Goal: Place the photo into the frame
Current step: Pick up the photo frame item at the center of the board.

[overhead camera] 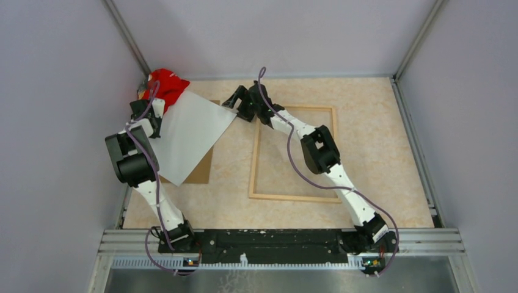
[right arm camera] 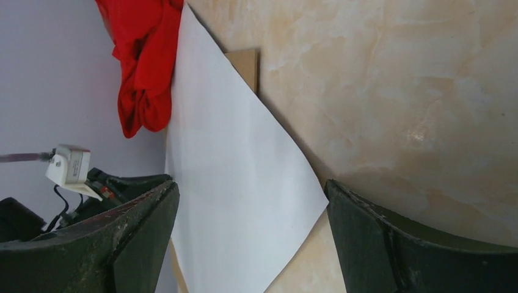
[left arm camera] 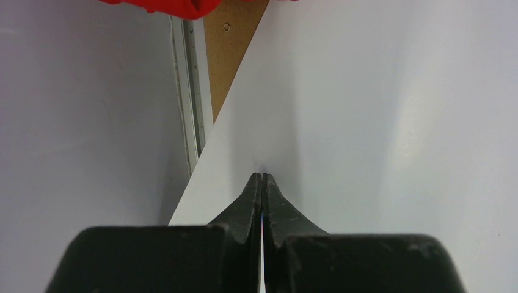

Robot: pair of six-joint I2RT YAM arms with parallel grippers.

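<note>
The photo (overhead camera: 189, 134) shows its plain whitish back, lifted and tilted over the brown backing board (overhead camera: 203, 169) at the left of the table. My left gripper (overhead camera: 148, 113) is shut at the photo's left edge; in the left wrist view its jaws (left arm camera: 262, 177) rest on top of the sheet (left arm camera: 379, 122). My right gripper (overhead camera: 235, 101) is open at the photo's far right corner, its jaws on either side of that corner (right arm camera: 256, 201) without closing. The light wood frame (overhead camera: 254, 159) lies flat at the table's middle right, under my right arm.
A red cloth (overhead camera: 166, 84) is bunched in the far left corner, touching the photo's far edge; it shows in the right wrist view (right arm camera: 143, 67). Grey walls close in the left, back and right. A metal rail (overhead camera: 275, 238) runs along the near edge.
</note>
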